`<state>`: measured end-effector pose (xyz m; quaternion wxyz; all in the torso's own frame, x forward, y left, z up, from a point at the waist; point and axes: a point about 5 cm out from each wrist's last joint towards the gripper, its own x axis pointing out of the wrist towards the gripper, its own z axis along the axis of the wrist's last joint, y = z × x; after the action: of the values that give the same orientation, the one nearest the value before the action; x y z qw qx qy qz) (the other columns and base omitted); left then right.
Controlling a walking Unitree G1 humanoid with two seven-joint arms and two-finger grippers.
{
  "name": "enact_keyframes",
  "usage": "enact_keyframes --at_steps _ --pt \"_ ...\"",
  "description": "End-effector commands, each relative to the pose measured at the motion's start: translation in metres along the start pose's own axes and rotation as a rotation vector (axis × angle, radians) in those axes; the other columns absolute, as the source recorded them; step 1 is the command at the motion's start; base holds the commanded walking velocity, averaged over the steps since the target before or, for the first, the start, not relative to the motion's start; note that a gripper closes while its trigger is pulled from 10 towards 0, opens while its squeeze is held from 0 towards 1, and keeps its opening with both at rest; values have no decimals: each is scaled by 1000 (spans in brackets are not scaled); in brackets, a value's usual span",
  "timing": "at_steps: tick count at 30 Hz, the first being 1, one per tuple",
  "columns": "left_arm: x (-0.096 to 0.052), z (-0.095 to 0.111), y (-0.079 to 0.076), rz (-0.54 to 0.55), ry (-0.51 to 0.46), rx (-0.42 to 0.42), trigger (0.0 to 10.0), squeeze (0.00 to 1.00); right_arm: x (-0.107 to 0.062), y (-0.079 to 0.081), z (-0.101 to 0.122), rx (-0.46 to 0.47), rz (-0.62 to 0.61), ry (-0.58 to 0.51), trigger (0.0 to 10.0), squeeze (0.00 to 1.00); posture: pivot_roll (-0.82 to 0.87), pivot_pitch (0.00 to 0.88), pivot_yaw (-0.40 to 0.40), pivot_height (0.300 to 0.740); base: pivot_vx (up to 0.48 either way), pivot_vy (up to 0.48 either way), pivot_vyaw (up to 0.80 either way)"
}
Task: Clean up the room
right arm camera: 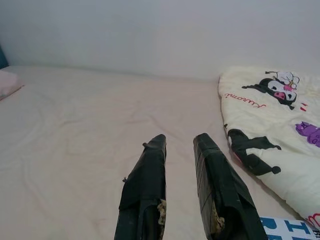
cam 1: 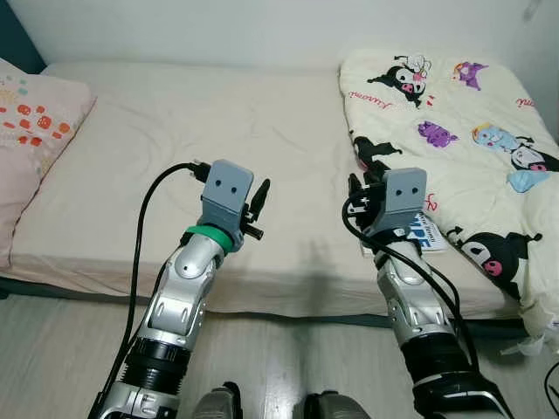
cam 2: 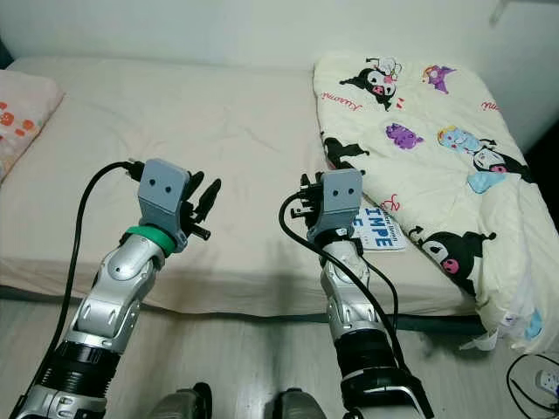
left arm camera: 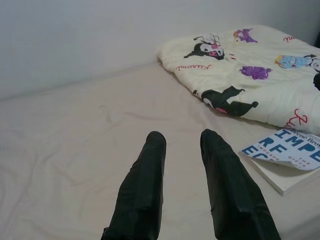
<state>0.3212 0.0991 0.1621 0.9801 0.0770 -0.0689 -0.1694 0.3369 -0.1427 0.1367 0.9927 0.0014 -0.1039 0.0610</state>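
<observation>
A bed with a beige sheet (cam 1: pixel 192 122) lies before me. On its right side sits a bunched cream blanket (cam 1: pixel 454 122) printed with cartoon characters. A white book with blue letters (cam 2: pixel 384 230) lies on the sheet at the blanket's near edge, and the left wrist view shows the book (left arm camera: pixel 287 150) beside the blanket (left arm camera: pixel 250 75). My left gripper (cam 1: pixel 259 199) hovers open over the sheet's front middle, with nothing between its fingers (left arm camera: pixel 150 170). My right gripper (right arm camera: pixel 180 140) is also open and empty, held just left of the book.
A pink patterned pillow (cam 1: pixel 31 131) rests at the bed's left end. A white wall runs behind the bed. Wooden floor (cam 1: pixel 52 358) lies under my arms, and a power strip with a cable (cam 2: pixel 543 377) sits on the floor at far right.
</observation>
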Motion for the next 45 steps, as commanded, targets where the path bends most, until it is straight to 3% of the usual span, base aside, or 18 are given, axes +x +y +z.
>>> enact_keyframes --at_steps 1,15,40,45 --pt "-1 -4 -2 -2 14 8 10000 0 -4 0 -4 6 -3 16 10000 0 -58 41 67 740 0 -274 0" --pt "-1 -8 -1 12 44 11 10000 0 -4 0 -4 6 0 18 10000 0 -60 39 66 740 217 -355 0" --pt "0 -14 0 34 84 26 10000 0 -5 1 -4 2 6 19 10000 0 -63 42 65 740 0 0 0" --pt "-4 -22 -2 18 123 -5 10000 0 -7 2 -6 -1 10 26 10000 0 -64 47 65 740 0 0 0"
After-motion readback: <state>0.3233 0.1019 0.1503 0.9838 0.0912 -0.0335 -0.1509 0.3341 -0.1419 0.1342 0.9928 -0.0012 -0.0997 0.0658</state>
